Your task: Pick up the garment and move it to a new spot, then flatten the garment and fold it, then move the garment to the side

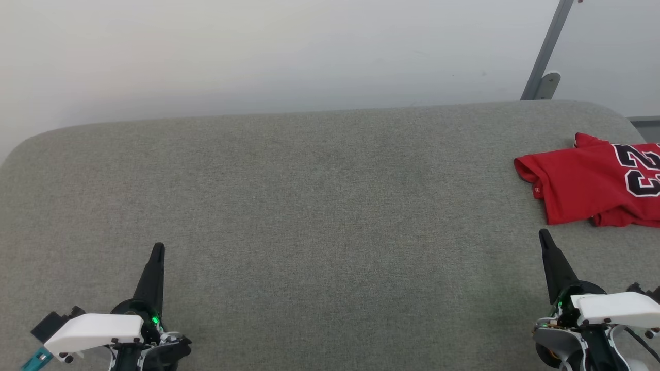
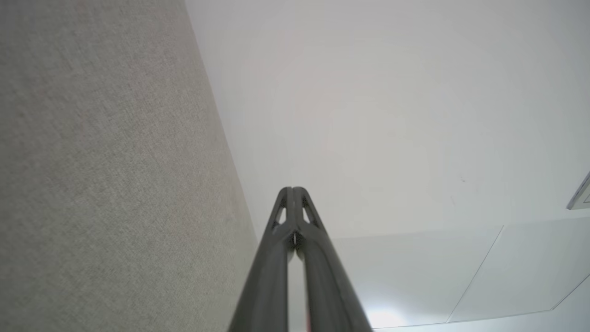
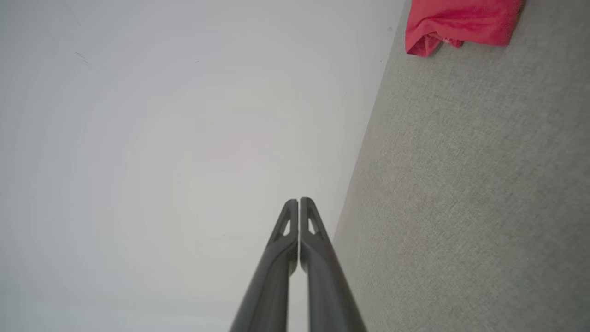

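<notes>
Red jersey-style garment (image 1: 582, 185) with a black, white-outlined "23" lies at the far right of the grey fabric-covered bench (image 1: 309, 206), partly cut off by the head view's right edge. It is bunched or loosely doubled over, with a rolled hem at its left side and a lumpy near edge. Whether it counts as folded cannot be told.

The left claw (image 1: 157, 255) is clenched and empty at the near left, well apart from the garment. The right claw (image 1: 546, 242) is also clenched and empty, near the garment's near edge but not touching it. Pressed-together fingers are confirmed in the wrist views for the left claw (image 2: 292, 191) and the right claw (image 3: 298, 203). The garment (image 3: 461, 20) is seen at the upper right of the right wrist view.

Risks, as judged:
- The garment is close to the bench's rounded right corner, so it could be slid off the edge by any push or drag toward that side.
- If a pick is attempted without the claw being opened first, the cloth would only be poked and shoved.
- The layers are stacked, so a single layer may be pinched and the rest left to trail, unroll and twist.
- The left claw is far off, so a long reach across would be needed for a two-claw lift.
- The part of the garment beyond the view's edge could be misjudged.
- A grey metal post (image 1: 546, 46) stands behind that corner and could be approached by a wide swing of the right arm.
</notes>
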Motion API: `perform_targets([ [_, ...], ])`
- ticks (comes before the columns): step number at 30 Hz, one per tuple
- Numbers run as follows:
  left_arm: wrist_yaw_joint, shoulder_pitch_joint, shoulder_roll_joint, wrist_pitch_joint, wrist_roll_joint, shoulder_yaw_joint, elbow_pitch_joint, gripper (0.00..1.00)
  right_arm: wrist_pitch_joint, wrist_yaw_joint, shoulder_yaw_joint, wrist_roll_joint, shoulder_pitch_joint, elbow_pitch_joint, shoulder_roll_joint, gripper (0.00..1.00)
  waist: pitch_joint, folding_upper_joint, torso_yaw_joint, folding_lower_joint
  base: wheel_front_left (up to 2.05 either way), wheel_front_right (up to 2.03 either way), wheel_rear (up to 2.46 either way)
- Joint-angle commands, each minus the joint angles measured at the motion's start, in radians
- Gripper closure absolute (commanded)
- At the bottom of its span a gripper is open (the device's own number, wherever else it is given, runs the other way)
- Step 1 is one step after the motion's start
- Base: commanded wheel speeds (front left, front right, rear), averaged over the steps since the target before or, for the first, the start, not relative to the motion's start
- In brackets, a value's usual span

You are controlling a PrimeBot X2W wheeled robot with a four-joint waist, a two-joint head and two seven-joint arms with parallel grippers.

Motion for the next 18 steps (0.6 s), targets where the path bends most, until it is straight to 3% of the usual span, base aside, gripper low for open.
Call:
perform_targets([
  [1, -0.003, -0.02, -0.003, 0.006, -0.021, 0.003, 0.001, 1.0, 0.009, 0.0, -0.004, 0.018, -0.011, -0.007, 0.005, 1.0, 0.0, -0.0001, 0.0, 0.0, 0.0, 0.0, 0.0],
  [18, -0.003, -0.037, -0.011, 0.028, -0.091, 0.004, 0.011, 1.0, 0.03, 0.0, -0.007, 0.09, -0.019, -0.006, 0.01, 1.0, 0.001, -0.0001, -0.002, 0.0, 0.0, 0.0, 0.0],
])
